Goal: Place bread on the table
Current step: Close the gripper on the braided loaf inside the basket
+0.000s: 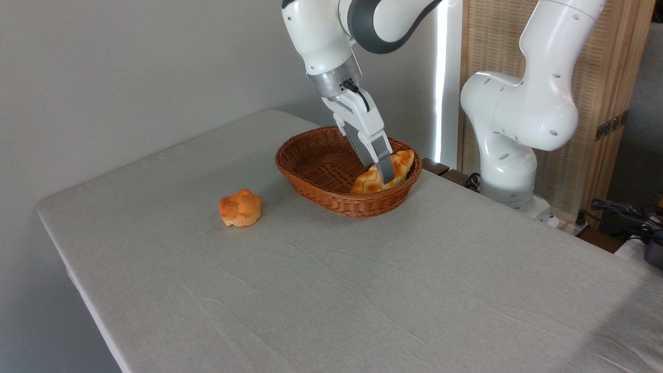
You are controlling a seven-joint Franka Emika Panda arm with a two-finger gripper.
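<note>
Gripper [386, 177] tilted into basket [311, 184], fingers wide open, at bread [401, 163] mid-loaf; bun [240, 207] on table [362, 290].

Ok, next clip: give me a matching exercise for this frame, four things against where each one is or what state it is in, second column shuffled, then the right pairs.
Things:
1. braided loaf
2. flower-shaped bun
3. wicker basket
4. gripper

Places or states:
A. lying on the cloth, left of the basket, apart from it
B. standing on the table near its far edge
C. lying in the right end of the basket, one end up on the rim
D. reaching down into the basket, at the loaf

Pairs: 1-C, 2-A, 3-B, 4-D
</note>
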